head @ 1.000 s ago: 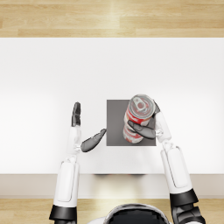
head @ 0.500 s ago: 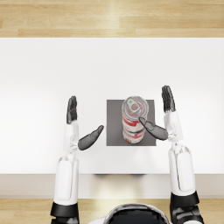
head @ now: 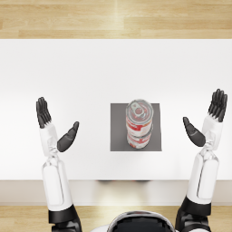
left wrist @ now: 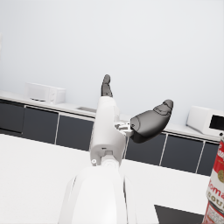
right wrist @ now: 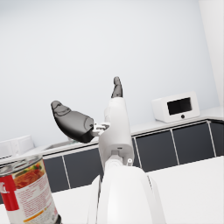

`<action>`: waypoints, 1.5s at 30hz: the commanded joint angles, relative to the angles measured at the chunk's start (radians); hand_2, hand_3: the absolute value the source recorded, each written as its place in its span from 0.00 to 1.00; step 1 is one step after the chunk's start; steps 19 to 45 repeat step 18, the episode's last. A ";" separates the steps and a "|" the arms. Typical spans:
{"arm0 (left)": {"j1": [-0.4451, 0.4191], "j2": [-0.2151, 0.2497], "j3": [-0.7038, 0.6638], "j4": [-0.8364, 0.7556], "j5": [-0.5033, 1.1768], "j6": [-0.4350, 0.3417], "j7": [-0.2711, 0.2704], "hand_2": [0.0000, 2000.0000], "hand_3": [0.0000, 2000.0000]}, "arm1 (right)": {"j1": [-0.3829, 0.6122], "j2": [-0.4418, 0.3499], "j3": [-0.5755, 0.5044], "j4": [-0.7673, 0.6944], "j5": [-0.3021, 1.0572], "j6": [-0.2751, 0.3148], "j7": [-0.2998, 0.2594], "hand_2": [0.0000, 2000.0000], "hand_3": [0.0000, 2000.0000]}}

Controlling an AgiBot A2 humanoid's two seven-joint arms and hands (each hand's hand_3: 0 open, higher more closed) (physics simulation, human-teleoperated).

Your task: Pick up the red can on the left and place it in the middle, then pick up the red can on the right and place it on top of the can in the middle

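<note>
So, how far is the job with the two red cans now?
It looks finished. The upper red can stands on the lower red can, both on the grey mat in the middle of the white table. Nothing is in hand: the left robot hand and the right robot hand are both open, clear of the stack. No step appears left.

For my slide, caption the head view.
Two red cans stacked on the gray mat, left hand and right hand open at either side.

Two red cans [head: 139, 123] stand stacked upright, one atop the other; silver lid up; mid-table.
</note>
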 commanded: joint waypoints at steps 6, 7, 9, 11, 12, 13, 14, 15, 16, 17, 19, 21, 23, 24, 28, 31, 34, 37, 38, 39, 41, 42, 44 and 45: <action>-0.025 0.006 -0.029 0.011 0.000 0.000 0.000 0.00 0.00 | -0.024 -0.004 -0.019 -0.023 0.000 0.000 0.020 0.00 0.00; -0.026 0.007 -0.030 0.011 0.000 0.000 0.000 0.00 0.00 | -0.025 -0.004 -0.019 -0.024 0.000 0.000 0.021 0.00 0.00; -0.027 0.007 -0.032 0.012 0.000 0.000 0.000 0.00 0.00 | -0.026 -0.004 -0.020 -0.025 0.000 0.000 0.023 0.00 0.00; -0.028 0.007 -0.033 0.012 0.000 0.000 0.000 0.00 0.00 | -0.027 -0.005 -0.021 -0.026 0.000 0.000 0.023 0.00 0.00; -0.028 0.007 -0.033 0.012 0.000 0.000 0.000 0.00 0.00 | -0.027 -0.005 -0.021 -0.026 0.000 0.000 0.023 0.00 0.00; -0.028 0.007 -0.033 0.012 0.000 0.000 0.000 0.00 0.00 | -0.027 -0.005 -0.021 -0.026 0.000 0.000 0.023 0.00 0.00; -0.028 0.007 -0.033 0.012 0.000 0.000 0.000 0.00 0.00 | -0.027 -0.005 -0.021 -0.026 0.000 0.000 0.023 0.00 0.00; -0.029 0.007 -0.034 0.012 0.000 0.000 0.000 0.00 0.00 | -0.027 -0.005 -0.021 -0.026 0.000 0.000 0.024 0.00 0.00; -0.029 0.007 -0.034 0.012 0.000 0.000 0.000 0.00 0.00 | -0.027 -0.005 -0.021 -0.026 0.000 0.000 0.024 0.00 0.00; -0.029 0.007 -0.034 0.012 0.000 0.000 0.000 0.00 0.00 | -0.027 -0.005 -0.021 -0.026 0.000 0.000 0.024 0.00 0.00; -0.029 0.007 -0.034 0.012 0.000 0.000 0.000 0.00 0.00 | -0.027 -0.005 -0.021 -0.026 0.000 0.000 0.024 0.00 0.00; -0.029 0.007 -0.034 0.012 0.000 0.000 0.000 0.00 0.00 | -0.027 -0.005 -0.021 -0.026 0.000 0.000 0.024 0.00 0.00; -0.029 0.007 -0.034 0.012 0.000 0.000 0.000 0.00 0.00 | -0.027 -0.005 -0.021 -0.026 0.000 0.000 0.024 0.00 0.00; -0.029 0.007 -0.034 0.012 0.000 0.000 0.000 0.00 0.00 | -0.027 -0.005 -0.021 -0.026 0.000 0.000 0.024 0.00 0.00; -0.029 0.007 -0.034 0.012 0.000 0.000 0.000 0.00 0.00 | -0.027 -0.005 -0.021 -0.026 0.000 0.000 0.024 0.00 0.00; -0.029 0.007 -0.034 0.012 0.000 0.000 0.000 0.00 0.00 | -0.027 -0.005 -0.021 -0.026 0.000 0.000 0.024 0.00 0.00; -0.029 0.007 -0.034 0.012 0.000 0.000 0.000 0.00 0.00 | -0.027 -0.005 -0.021 -0.026 0.000 0.000 0.024 0.00 0.00; -0.029 0.007 -0.034 0.012 0.000 0.000 0.000 0.00 0.00 | -0.027 -0.005 -0.021 -0.026 0.000 0.000 0.024 0.00 0.00; -0.029 0.007 -0.034 0.012 0.000 0.000 0.000 0.00 0.00 | -0.027 -0.005 -0.021 -0.026 0.000 0.000 0.024 0.00 0.00; -0.029 0.007 -0.034 0.012 0.000 0.000 0.000 0.00 0.00 | -0.027 -0.005 -0.021 -0.026 0.000 0.000 0.024 0.00 0.00; -0.029 0.007 -0.034 0.012 0.000 0.000 0.000 0.00 0.00 | -0.027 -0.005 -0.021 -0.026 0.000 0.000 0.024 0.00 0.00; -0.029 0.007 -0.034 0.012 0.000 0.000 0.000 0.00 0.00 | -0.027 -0.005 -0.021 -0.026 0.000 0.000 0.024 0.00 0.00; -0.029 0.007 -0.034 0.012 0.000 0.000 0.000 0.00 0.00 | -0.027 -0.005 -0.021 -0.026 0.000 0.000 0.024 0.00 0.00; -0.029 0.007 -0.034 0.012 0.000 0.000 0.000 0.00 0.00 | -0.027 -0.005 -0.021 -0.026 0.000 0.000 0.024 0.00 0.00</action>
